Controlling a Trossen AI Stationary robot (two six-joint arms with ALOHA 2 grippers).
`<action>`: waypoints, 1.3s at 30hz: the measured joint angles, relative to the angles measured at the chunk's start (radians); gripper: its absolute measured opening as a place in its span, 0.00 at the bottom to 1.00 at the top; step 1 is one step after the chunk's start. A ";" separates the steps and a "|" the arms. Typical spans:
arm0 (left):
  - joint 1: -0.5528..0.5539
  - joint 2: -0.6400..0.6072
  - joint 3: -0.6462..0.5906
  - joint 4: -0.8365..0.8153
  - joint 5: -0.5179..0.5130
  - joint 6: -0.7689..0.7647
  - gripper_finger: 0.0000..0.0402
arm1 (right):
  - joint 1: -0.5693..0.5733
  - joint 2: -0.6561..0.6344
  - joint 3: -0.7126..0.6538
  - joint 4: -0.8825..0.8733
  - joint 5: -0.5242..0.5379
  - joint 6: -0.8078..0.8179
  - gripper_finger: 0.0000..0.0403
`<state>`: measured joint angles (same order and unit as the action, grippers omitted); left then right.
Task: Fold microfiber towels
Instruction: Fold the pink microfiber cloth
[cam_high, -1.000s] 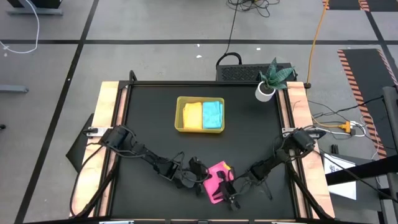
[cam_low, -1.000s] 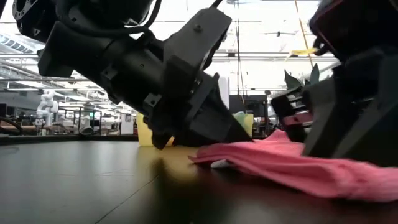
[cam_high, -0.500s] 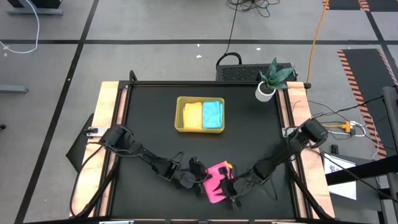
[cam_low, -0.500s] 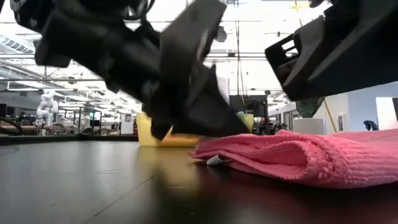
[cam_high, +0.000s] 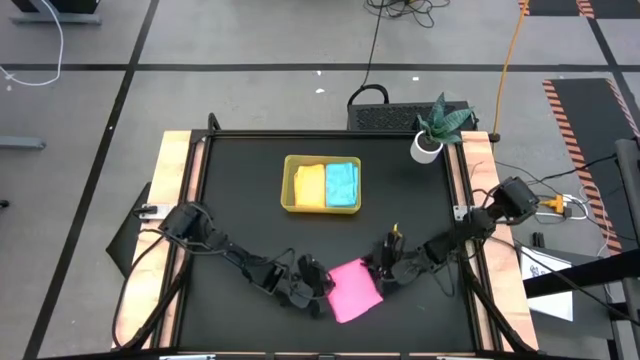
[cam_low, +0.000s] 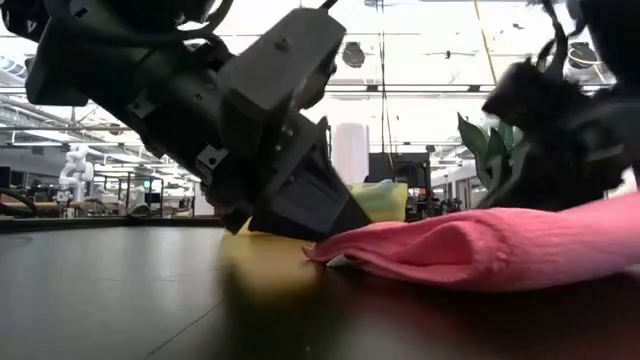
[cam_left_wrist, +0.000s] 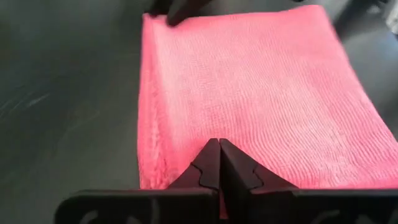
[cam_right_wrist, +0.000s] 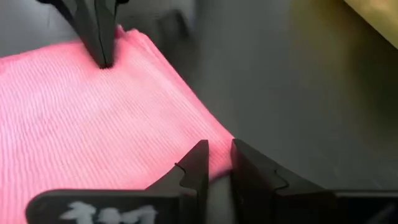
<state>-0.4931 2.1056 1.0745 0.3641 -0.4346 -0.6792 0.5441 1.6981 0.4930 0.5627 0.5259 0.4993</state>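
A pink microfiber towel (cam_high: 356, 293) lies folded as a rectangle near the table's front edge. My left gripper (cam_high: 320, 288) reaches it from the left, shut, with its tips on the towel's left part. My right gripper (cam_high: 384, 270) stands at the towel's far right corner (cam_right_wrist: 214, 134). Its fingers are a narrow gap apart with the towel's corner between them, and in the low view it hangs above the cloth. A yellow towel (cam_high: 310, 185) and a sky blue towel (cam_high: 343, 183) lie folded side by side in the yellow-green tray (cam_high: 289, 186). My left gripper presses its shut fingertips (cam_left_wrist: 219, 149) down on the pink towel's top layer, close to the towel's left edge (cam_left_wrist: 155, 168). The fingers slant down from the table's left. The towel lies flat on the table under them.
The tray sits at the table's middle, toward the far edge. A small potted plant (cam_high: 433, 132) stands at the far right corner, and a black box (cam_high: 385, 115) is behind the far edge. Bare black tabletop lies between the tray and the pink towel.
My right gripper has moved, with the pink towel's corner between its fingers, toward the table's far right, turning as it went. The towel, partly covered and rumpled under that gripper before, is now drawn out smooth between the grippers, its right part raised off the table. My left gripper has stayed on the towel's left edge.
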 joint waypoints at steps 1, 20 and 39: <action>0.001 0.000 0.001 -0.021 -0.004 -0.027 0.02 | -0.009 -0.001 -0.020 0.024 0.000 0.013 0.15; 0.017 -0.064 0.001 0.118 -0.031 0.100 0.01 | 0.143 -0.148 -0.026 0.167 -0.208 -0.269 0.08; 0.055 -0.034 0.000 -0.080 -0.011 -0.023 0.04 | 0.163 0.173 0.260 0.015 -0.245 -0.691 0.39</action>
<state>-0.4384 2.0716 1.0741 0.2839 -0.4458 -0.7021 0.7071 1.8713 0.7528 0.5780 0.2814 -0.1919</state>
